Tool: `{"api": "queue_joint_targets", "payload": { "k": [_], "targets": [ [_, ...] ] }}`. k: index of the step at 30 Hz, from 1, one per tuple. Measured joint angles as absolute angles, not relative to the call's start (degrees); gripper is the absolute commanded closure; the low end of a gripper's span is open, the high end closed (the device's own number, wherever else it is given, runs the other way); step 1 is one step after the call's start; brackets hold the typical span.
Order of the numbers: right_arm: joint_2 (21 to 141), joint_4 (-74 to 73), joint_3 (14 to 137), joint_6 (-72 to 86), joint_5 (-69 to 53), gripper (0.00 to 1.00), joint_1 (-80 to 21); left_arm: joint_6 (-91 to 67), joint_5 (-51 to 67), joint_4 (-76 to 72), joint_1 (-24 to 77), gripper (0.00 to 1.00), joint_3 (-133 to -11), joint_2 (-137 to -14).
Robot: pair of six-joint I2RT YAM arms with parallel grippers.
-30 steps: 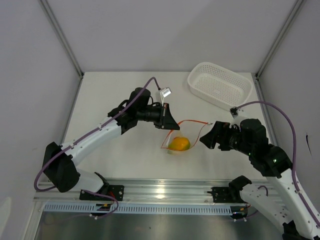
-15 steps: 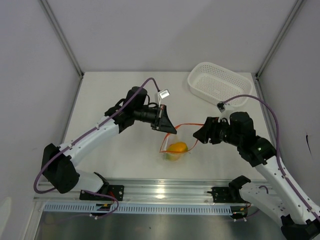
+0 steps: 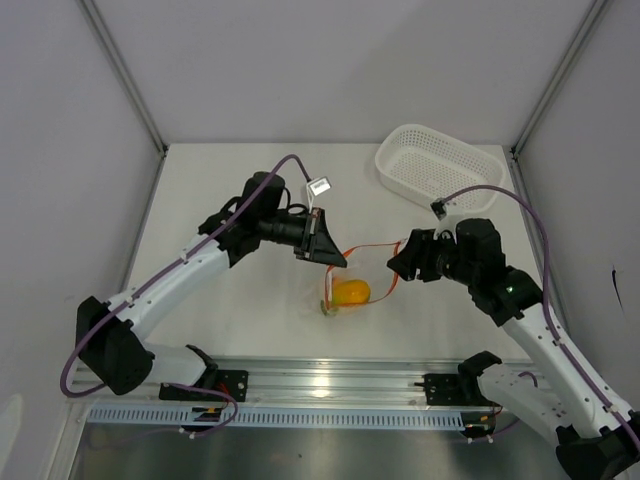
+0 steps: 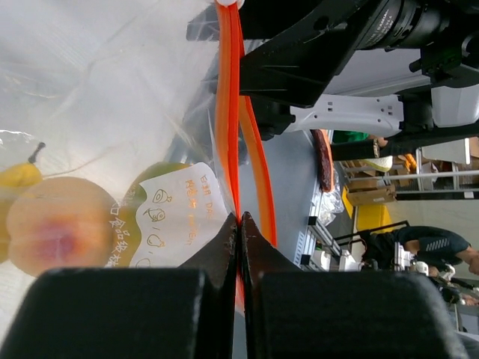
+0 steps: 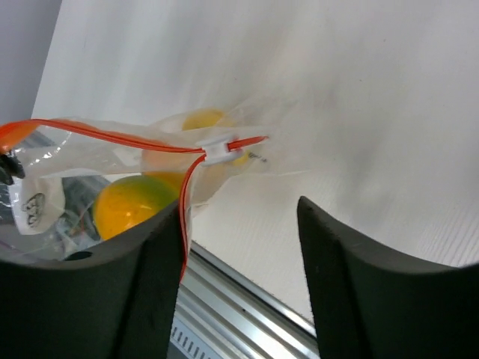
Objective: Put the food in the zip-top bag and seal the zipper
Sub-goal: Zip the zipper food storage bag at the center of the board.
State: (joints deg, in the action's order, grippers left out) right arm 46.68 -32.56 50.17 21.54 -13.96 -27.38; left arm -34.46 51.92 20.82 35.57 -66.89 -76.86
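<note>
The clear zip-top bag hangs between my two grippers with the food inside it. In the left wrist view a pinkish-orange peach, a green-patched mango and a yellow lemon show through the plastic. My left gripper is shut on the red-orange zipper at one end of the mouth. My right gripper is open at the other end. The zipper runs along its left finger's inner face, and the white slider sits just beyond its tips.
A white perforated basket stands at the back right of the white table. The metal rail runs along the near edge, below the bag.
My right gripper has moved left and a little down toward the bag's mouth. The zipper loop has narrowed. My left gripper has drawn slightly left, still holding the strip.
</note>
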Motion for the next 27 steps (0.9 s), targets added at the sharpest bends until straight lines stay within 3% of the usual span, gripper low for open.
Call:
{"api": "queue_joint_targets", "payload": {
  "k": [5,7,18,24,27],
  "targets": [
    [47.64,-30.94,50.41,22.06,-17.47,0.09,-26.22,-33.63,49.54,24.53,35.38,1.00,-67.92,-74.78],
    [47.57,-30.48,51.51,23.09,-19.66,0.06,-25.98,-33.41,48.82,24.95,35.33,0.99,-68.25,-74.35],
    [50.00,-26.24,62.39,18.20,-31.38,0.10,-19.64,-33.78,48.25,24.95,34.54,0.99,-68.29,-74.15],
    [50.98,-19.90,58.72,15.44,-42.54,0.20,-10.04,-35.33,49.17,24.34,32.38,0.99,-67.18,-71.90],
    [53.63,-16.53,57.23,14.63,-48.75,0.34,-8.86,-36.27,50.26,23.92,32.03,0.99,-67.13,-70.63]
  ]
}}
